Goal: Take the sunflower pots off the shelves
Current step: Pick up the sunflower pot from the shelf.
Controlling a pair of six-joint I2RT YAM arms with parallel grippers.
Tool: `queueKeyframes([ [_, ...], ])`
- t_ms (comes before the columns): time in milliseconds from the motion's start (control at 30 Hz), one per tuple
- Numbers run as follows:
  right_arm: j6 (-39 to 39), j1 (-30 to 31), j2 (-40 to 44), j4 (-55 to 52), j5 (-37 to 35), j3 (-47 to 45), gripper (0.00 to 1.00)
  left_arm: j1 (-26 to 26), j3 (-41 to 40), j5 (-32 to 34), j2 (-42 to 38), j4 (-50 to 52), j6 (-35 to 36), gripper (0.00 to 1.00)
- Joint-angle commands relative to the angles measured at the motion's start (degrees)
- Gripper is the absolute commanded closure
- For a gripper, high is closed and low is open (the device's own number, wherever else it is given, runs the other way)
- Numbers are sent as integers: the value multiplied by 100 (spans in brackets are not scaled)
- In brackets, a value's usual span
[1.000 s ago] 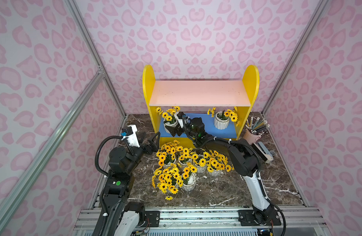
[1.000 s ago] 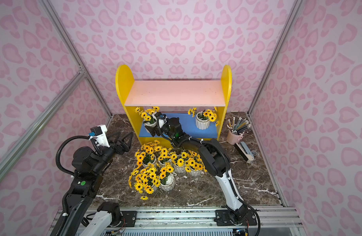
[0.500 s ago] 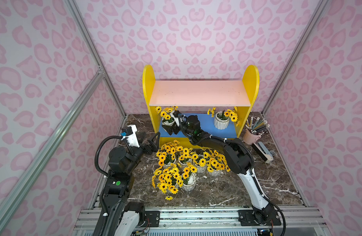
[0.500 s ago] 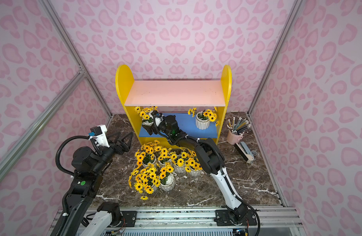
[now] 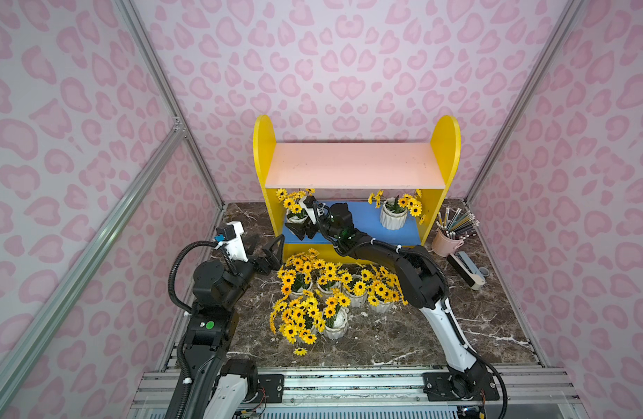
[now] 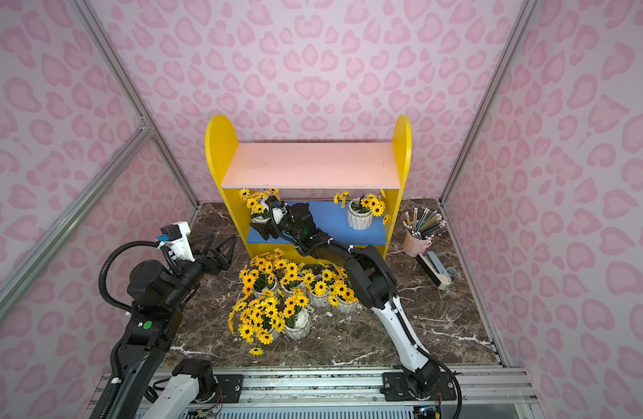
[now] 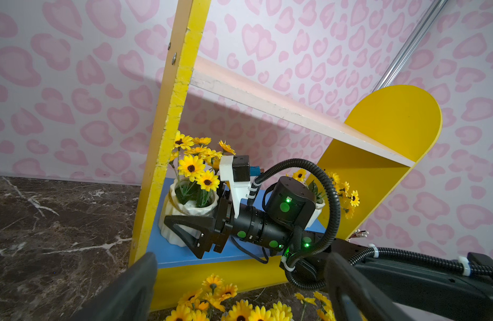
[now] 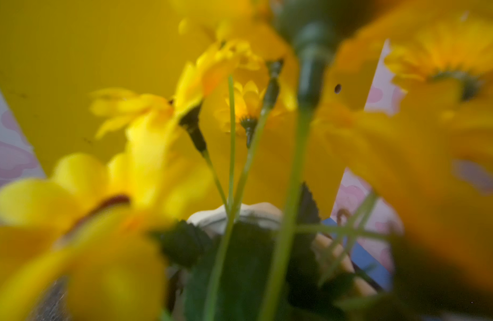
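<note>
Left wrist view: our right gripper [image 7: 184, 222] flanks a pot [image 7: 173, 203] on the shelf [image 7: 167, 125] for removal; whether clamped, we cannot tell.

- Pink cup [image 5: 444, 243], one: stood upright on the surface at the right, near the wall. It held a bunch of pencils [image 5: 456, 220] fanned outward.
- Black and grey oblong item [image 5: 465, 270], one: lay flat just in front of the cup. Its kind could not be told.
- Surface [image 5: 494, 326]: dark brown marble pattern with white veins.
- Walls [image 5: 349, 54]: pale, printed with pink heart-like blotches.
- Aluminium frame bars [image 5: 95, 232]: ran along the walls.
- Metal rail [image 5: 349, 381]: crossed the front edge.
</note>
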State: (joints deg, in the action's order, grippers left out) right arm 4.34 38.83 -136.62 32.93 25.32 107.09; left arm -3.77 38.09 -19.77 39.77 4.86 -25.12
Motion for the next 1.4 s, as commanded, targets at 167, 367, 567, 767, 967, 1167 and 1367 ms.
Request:
queueKeyframes([
  [167,-179,46,1154,1104,-201,-1242,100,10,-12,-303,60,-280,43,4],
  [367,-181,63,2004,1365,-399,-2241,100,14,-56,-482,79,-358,17,4],
  [567,111,311,2979,1136,-777,-3452,100,-1,-79,-820,196,-464,-36,4],
  [767,394,670,4147,1043,-1218,-4616,100,-106,-100,-970,163,-528,-67,4],
  [967,709,1081,5121,487,-1712,-5188,100,-248,-129,-1092,119,-598,-54,4],
  [1167,444,1473,6316,41,-2401,-6263,100,-475,-165,-1384,122,-703,-78,4],
  [1367,-40,2100,7846,-166,-3748,-7831,100,-736,-157,-1659,251,-776,-107,4],
])
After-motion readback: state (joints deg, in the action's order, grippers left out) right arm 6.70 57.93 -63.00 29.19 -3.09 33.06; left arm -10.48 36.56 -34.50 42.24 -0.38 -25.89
